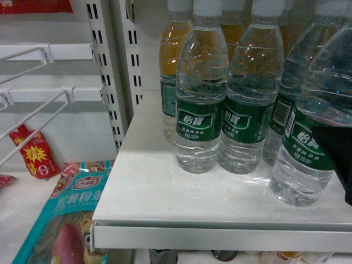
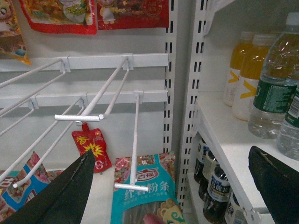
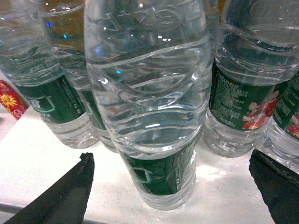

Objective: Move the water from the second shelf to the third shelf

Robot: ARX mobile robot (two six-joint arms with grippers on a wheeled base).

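Reaching toward the water (image 3: 149,107), I have my right gripper (image 3: 170,196) spread wide, one dark finger low on either side of the bottle and neither touching it. In the right wrist view this bottle fills the middle of the picture, standing upright near the front edge of the shelf (image 1: 165,192), with its green label band low between my fingers. That is deliberate as I judge it: with the jaws parted wider than the bottle, I can slide in around the body before squeezing.

In the head view the same bottle (image 1: 308,137) is the one nearest the shelf's front edge at the right, ahead of the other water bottles (image 1: 201,93), which stand in a row behind and to its left. Taking the front one makes sense, since nothing blocks the approach and its neighbours are less likely to be knocked. Orange drink bottles (image 1: 175,44) stand at the back, behind the waters.

My left gripper (image 2: 173,186) is also released and grasps nothing, hanging off to the left of the shelf, in front of the wire hooks (image 2: 93,107) and snack packets (image 2: 91,147), well clear of the water.

The lift has not begun; closing on the bottle comes first.
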